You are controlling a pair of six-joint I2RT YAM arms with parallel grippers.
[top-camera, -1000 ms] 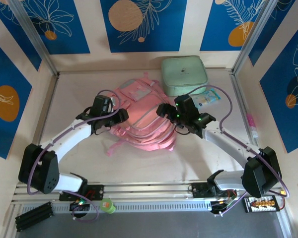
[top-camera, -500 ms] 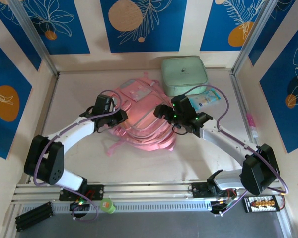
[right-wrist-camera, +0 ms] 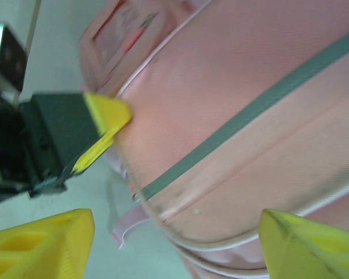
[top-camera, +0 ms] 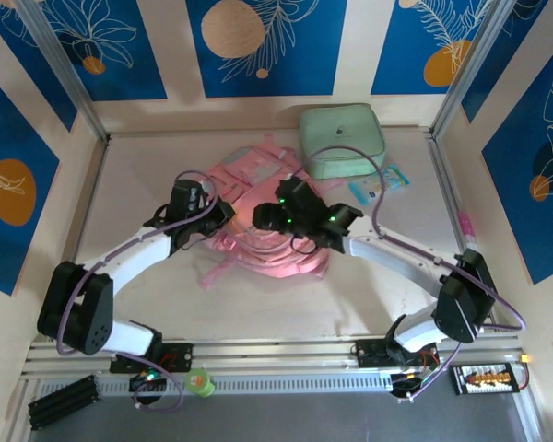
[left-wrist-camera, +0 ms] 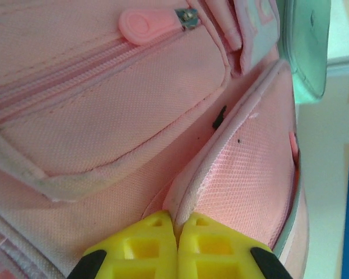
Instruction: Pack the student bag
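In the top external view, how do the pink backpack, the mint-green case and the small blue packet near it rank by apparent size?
1. pink backpack: largest, even though it is partly covered.
2. mint-green case: clearly smaller than the backpack.
3. small blue packet: by far the smallest.

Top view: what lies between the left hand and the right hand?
The pink backpack: the left hand is shut on its edge, the right hand open above it. The top and right wrist views show this.

White link shells (top-camera: pixel 134 249); black joint housings (top-camera: pixel 74 313) at 8 and 4 o'clock. Purple cables (top-camera: pixel 381 189) loop alongside. Fingers (left-wrist-camera: pixel 212 247) yellow, with square recesses. Green wrist lights (top-camera: pixel 282 200).
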